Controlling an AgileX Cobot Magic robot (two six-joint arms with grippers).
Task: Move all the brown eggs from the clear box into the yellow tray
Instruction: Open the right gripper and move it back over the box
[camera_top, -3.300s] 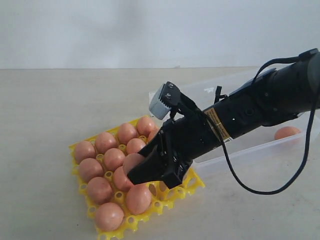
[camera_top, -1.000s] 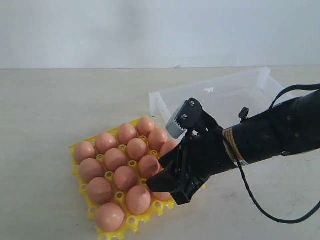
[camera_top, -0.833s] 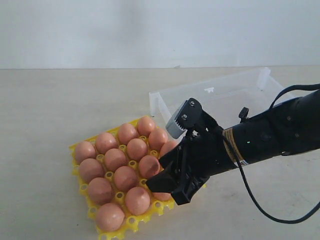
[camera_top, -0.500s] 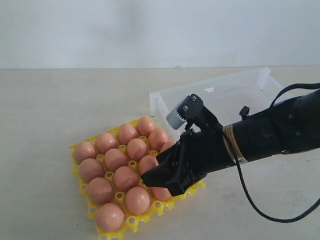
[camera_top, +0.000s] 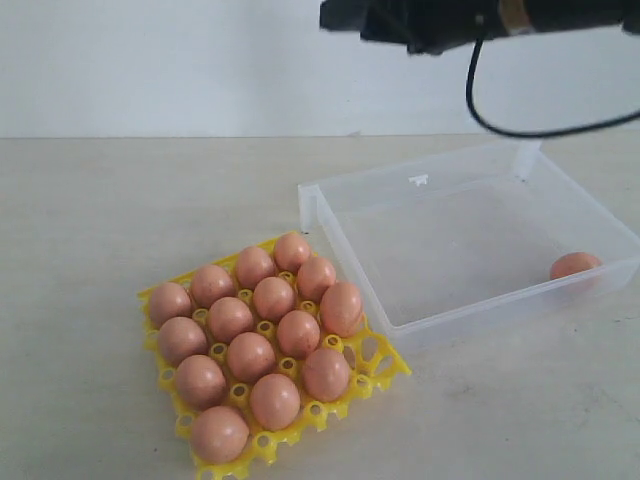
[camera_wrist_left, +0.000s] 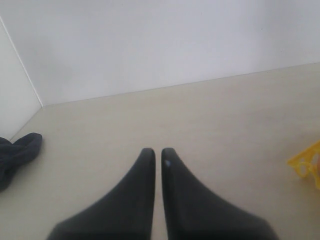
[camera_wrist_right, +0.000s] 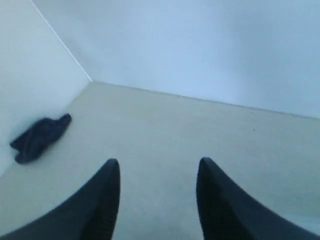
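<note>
The brown eggs (camera_top: 275, 400) are smooth, faintly shiny; the yellow tray (camera_top: 388, 368) is glossy plastic. The clear box (camera_top: 440, 250) is cloudy translucent plastic, the tabletop (camera_top: 100, 220) pale and matt.

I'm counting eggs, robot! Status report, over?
Right claw open, empty, raised high. Left claw shut, empty. One brown egg left in clear box; other eggs in yellow tray. Nothing blocking it.

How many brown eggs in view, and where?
16 brown eggs: 15 sit in the yellow tray, its right corner cup empty; one egg lies in the clear box by its right wall. None seem hidden.
</note>
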